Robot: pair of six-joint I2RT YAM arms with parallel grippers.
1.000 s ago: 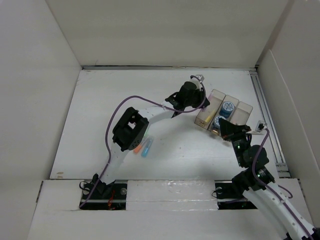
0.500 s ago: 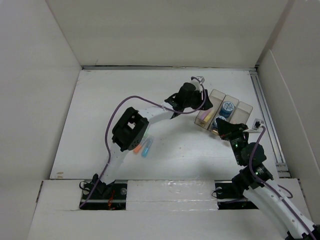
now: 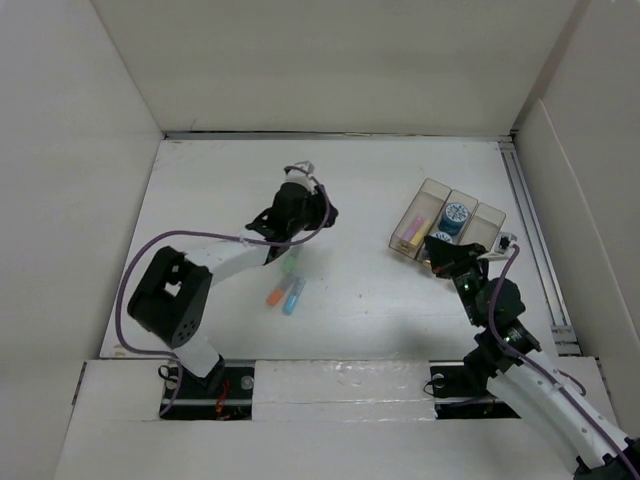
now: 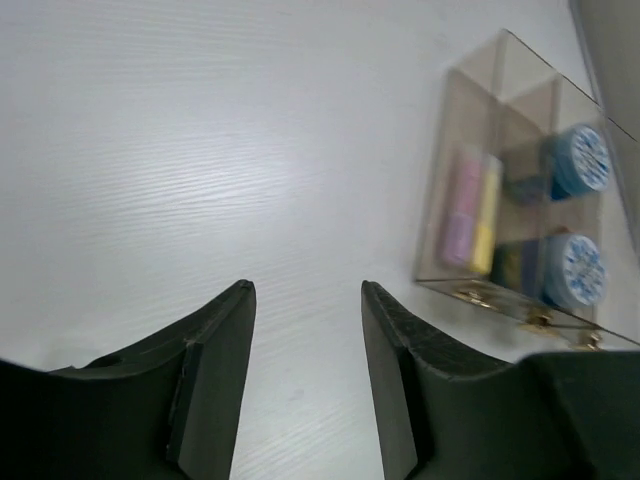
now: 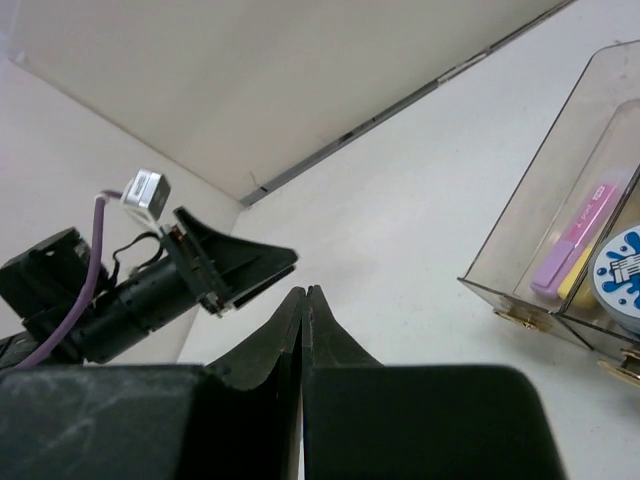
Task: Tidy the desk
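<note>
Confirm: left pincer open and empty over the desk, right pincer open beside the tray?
No: the right pincer is shut, as the right wrist view shows. The rest holds: left pincer open and empty over the desk, right one beside the tray.

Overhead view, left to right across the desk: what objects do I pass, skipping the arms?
Small orange marker → light-blue marker → clear plastic three-compartment tray, with pink and yellow highlighters in its left compartment, then blue round tubs in the middle.
</note>
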